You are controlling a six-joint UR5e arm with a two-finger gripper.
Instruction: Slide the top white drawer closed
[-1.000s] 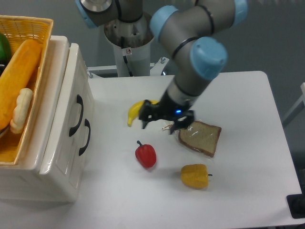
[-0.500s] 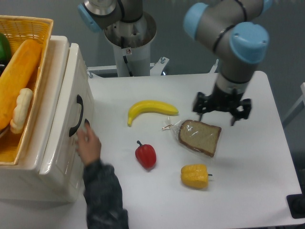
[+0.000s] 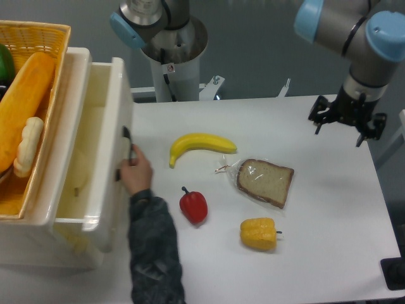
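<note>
Since half a second ago the top white drawer (image 3: 104,149) has been pulled out from the cabinet frame (image 3: 38,244), and a person's hand (image 3: 136,172) that was at its front now grips the black handle (image 3: 126,144); the gripper (image 3: 347,122) has also swung away to the far right edge of the table (image 3: 329,209). The drawer now stands open at the left of the scene, its front panel out over the table's left edge, its glossy interior showing pale walls and something small and yellowish low inside that is too unclear to name. Atop the cabinet, the yellow wicker basket (image 3: 56,39) holds a long orange loaf-shaped item (image 3: 22,104), a smaller pale piece (image 3: 26,147) beside it, and a bit of something green (image 3: 5,63) at the left edge. The gripper hangs above the table's right rim with its dark fingers spread apart and nothing between them, well away from the drawer. On the table lie a banana (image 3: 201,145), a bagged slice of bread (image 3: 264,182), a red pepper (image 3: 193,205) and a yellow pepper (image 3: 259,234), all apart from one another
</note>
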